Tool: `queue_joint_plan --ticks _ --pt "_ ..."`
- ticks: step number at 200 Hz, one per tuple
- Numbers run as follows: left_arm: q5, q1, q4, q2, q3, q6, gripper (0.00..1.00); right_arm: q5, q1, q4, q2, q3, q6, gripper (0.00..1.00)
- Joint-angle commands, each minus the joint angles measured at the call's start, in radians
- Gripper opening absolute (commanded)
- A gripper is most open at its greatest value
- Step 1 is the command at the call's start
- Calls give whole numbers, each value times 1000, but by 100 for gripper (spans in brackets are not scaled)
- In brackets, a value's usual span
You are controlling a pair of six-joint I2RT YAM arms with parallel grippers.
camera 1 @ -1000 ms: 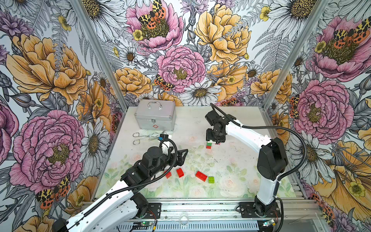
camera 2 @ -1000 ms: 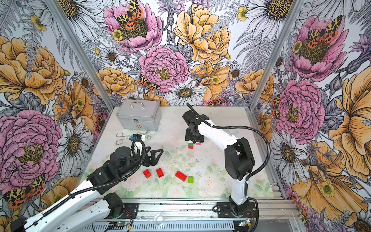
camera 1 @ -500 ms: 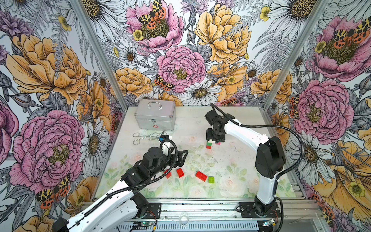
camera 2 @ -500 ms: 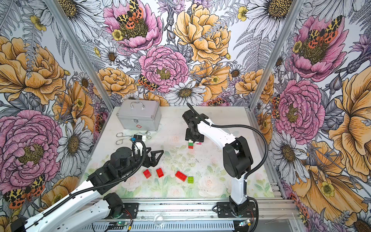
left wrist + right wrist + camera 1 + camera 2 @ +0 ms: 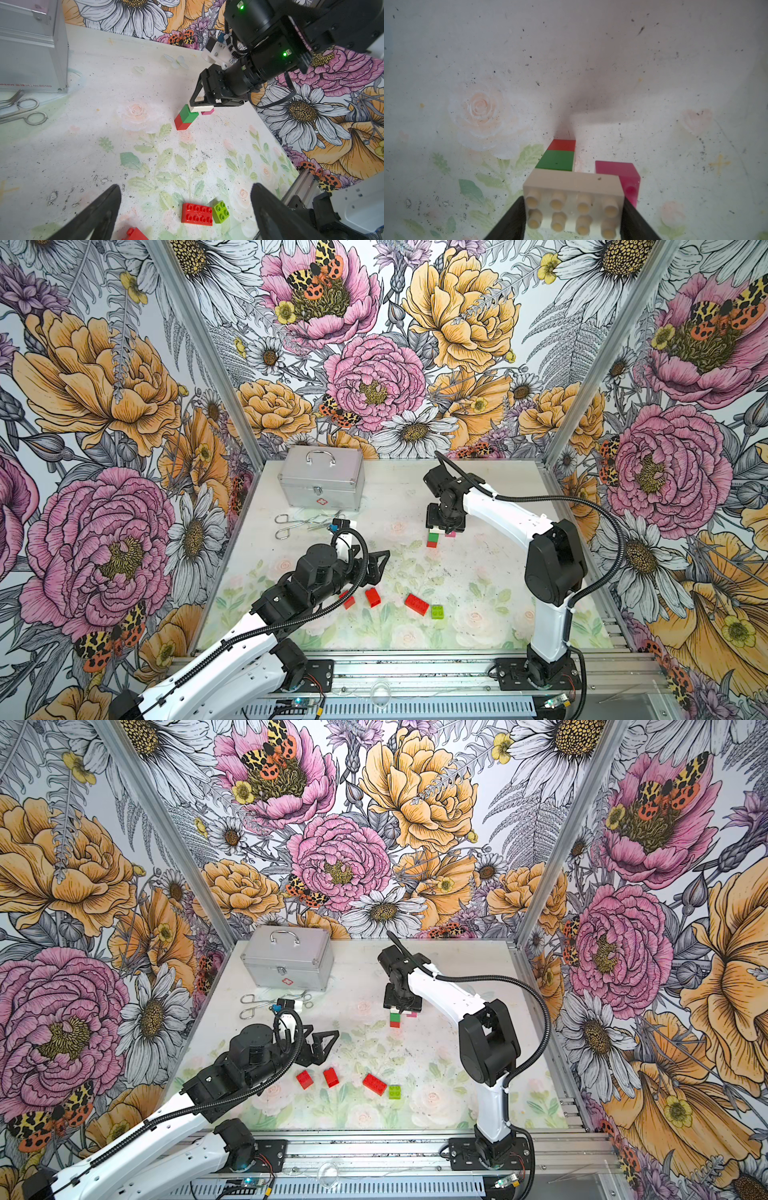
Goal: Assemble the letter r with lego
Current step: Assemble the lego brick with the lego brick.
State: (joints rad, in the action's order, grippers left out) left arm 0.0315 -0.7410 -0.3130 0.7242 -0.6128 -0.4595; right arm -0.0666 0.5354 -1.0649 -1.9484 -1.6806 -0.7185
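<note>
**Right wrist view: right claw [image 5: 573, 209] clamped on the white cap of the lego letter**

The right wrist view looks down past two black fingers [image 5: 512, 220] closed on the short ends of a glossy white eight-stud plastic brick [image 5: 571, 182], studs up. The brick's long axis runs from finger to finger. One end sits on a small dark green plastic brick [image 5: 557, 161], which is stacked on a small red plastic brick [image 5: 562, 144], forming an upright stem. Under the white brick's other end is a solid pink plastic brick [image 5: 618, 172]. Whether it touches the pale flower-printed counter [image 5: 478, 572] cannot be told.

In both top views the stem stands near the counter's middle, toward the back edge, directly beneath the right claw.

The left claw [image 5: 185, 187] hangs empty with its jaws spread wide. It is over the front left part of the counter, well apart from the stem.

Spare pieces lie near the front edge:
- a flat red eight-stud brick [image 5: 196, 214], just beside a lime green four-stud brick [image 5: 221, 212]
- in a top view, one smaller red brick [image 5: 331, 1077] and a second smaller red brick [image 5: 304, 1079], near the left claw

The right arm is by far the nearer to the letter. The white brick lies crosswise to the stem and overhangs it on one side. Any downward press would probably need to land over the stem, or the letter could tip.
</note>
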Motion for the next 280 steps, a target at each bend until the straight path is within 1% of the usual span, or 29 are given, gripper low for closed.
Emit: queue_joint_plan --ticks 1,81,208,280 --pt "-25 6 14 0 12 27 99 -9 -6 -2 -12 -24 -18 34" --pt "-22 6 12 1 13 27 99 4 -9 10 -24 -17 -15 34" --pt "-35 14 33 17 18 22 99 -2 -4 19 14 19 -29 34" --pt "-35 14 31 3 21 19 99 -2 0 22 34 33 -35 34"
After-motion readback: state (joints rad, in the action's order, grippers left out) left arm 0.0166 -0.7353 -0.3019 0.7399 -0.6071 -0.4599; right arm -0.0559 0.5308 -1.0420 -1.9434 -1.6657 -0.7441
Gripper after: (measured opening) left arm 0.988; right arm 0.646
